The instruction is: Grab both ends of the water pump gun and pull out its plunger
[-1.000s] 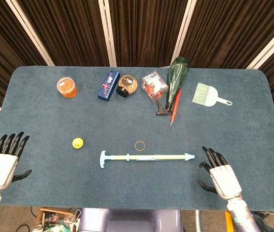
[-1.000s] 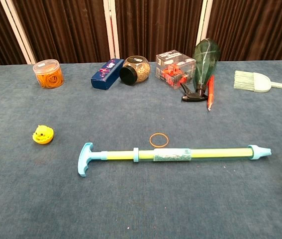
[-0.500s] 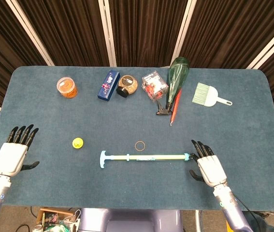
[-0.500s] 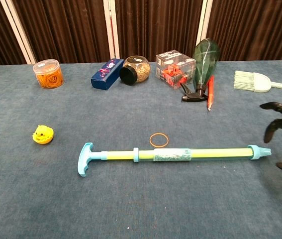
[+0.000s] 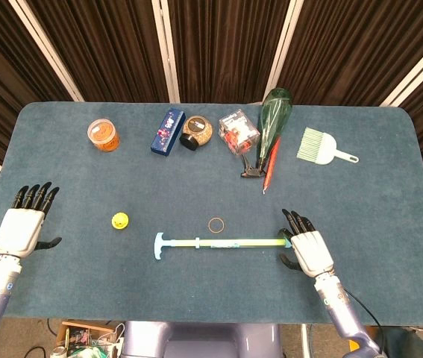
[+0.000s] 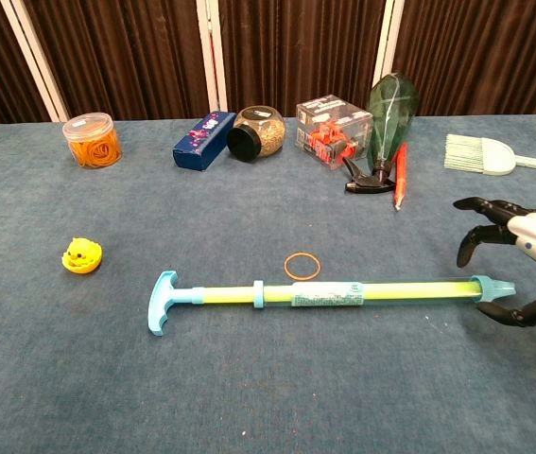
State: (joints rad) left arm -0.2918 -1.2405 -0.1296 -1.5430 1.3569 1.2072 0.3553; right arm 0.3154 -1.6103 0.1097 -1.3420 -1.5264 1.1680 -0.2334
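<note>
1. Long pale-green and light-blue plastic water pump gun (image 6: pixel 329 293) flat on the blue felt table (image 5: pixel 390 194), T-handle left, nozzle right; barrel label unreadable.
2. Right robot hand (image 6: pixel 523 267) spread around the nozzle tip, fingers apart, gripping nothing.
3. Left robot hand (image 5: pixel 23 225) open near the table's left edge, well apart; empty.

Both views are evenly and brightly lit from overhead, and sharp throughout. Shadows on the desk (image 5: pixel 375 194) are soft and short. Faint glare sits on the green bottle (image 6: pixel 392 106). The curtains (image 5: pixel 218 45) stay dark.
</note>
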